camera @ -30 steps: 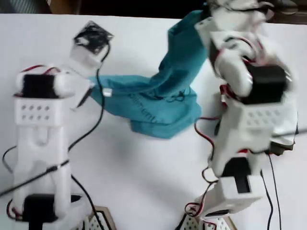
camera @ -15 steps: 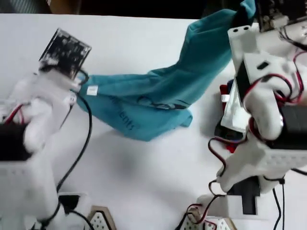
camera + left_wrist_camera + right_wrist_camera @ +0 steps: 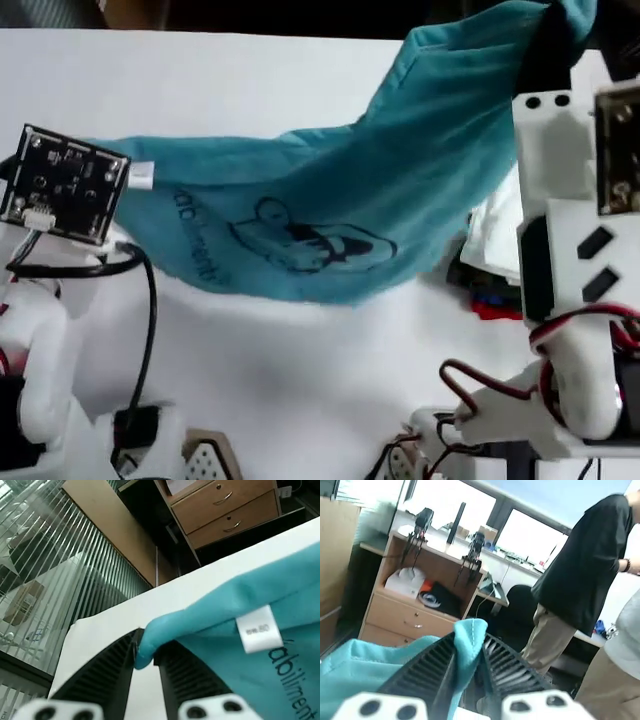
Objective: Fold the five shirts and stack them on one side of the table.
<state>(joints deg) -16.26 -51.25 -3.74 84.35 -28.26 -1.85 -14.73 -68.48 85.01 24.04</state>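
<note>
A teal shirt (image 3: 330, 210) with a dark print hangs stretched above the white table (image 3: 250, 80) between both arms. My left gripper (image 3: 145, 652) is shut on one corner of the teal shirt (image 3: 240, 630), near its white tag (image 3: 258, 629). In the high view that arm's wrist board (image 3: 65, 183) sits at the left. My right gripper (image 3: 468, 652) is shut on another edge of the teal shirt (image 3: 380, 675), held high at the far right of the table (image 3: 560, 30). Folded clothes (image 3: 490, 260) lie partly hidden under the right arm.
Black and red cables (image 3: 140, 300) trail from the arm bases at the near edge. A wooden drawer cabinet (image 3: 225, 505) stands beyond the table's far edge. The near middle of the table (image 3: 300, 380) is bare white surface.
Both arms have risen and moved apart, lifting the teal shirt higher. It went from slack folds between the grippers to a spread, hanging sheet.
</note>
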